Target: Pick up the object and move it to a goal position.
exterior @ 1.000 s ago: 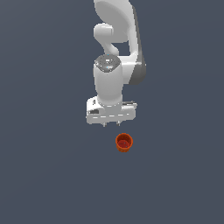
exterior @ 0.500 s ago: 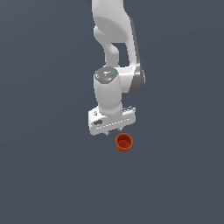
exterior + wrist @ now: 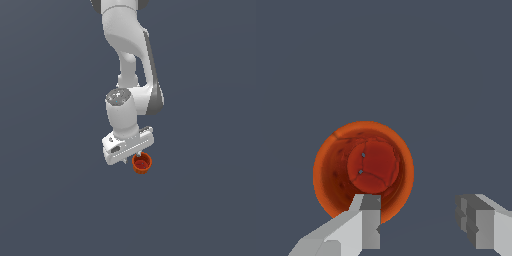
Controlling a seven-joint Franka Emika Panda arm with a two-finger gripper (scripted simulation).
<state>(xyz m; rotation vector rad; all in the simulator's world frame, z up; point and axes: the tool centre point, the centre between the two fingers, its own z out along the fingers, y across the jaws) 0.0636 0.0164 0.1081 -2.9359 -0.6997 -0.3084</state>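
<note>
**Lining up over the cup**

Flat slate-grey ground point(image 3: 50, 200) fills both views, bare of any marking. Above it the white two-fingered gripper point(image 3: 421, 225) of the white Panda arm point(image 3: 127, 55) hangs with its jaws parted and nothing between them. In the wrist view one finger point(image 3: 363, 225) overlaps the near rim of the small orange-red round cup point(image 3: 363, 167); the other finger point(image 3: 481, 225) stands well clear to the side, over bare ground. In the exterior view the cup point(image 3: 142, 163) sits just below the gripper's underside, partly tucked under its edge.

The step in hand, as I judge it, is the final alignment before the grasp. As things stand the cup is off-centre — it lies by one finger, not midway between the two. To do this well, the gripper should shift sideways until the cup sits between the fingers, or until one finger drops inside the hollow and the other outside the wall, and only then descend and close. Closing now risks knocking the rim.

The cup stands upright, mouth up, with a thick orange rim and a darker red, faintly cracked-looking interior.
</note>
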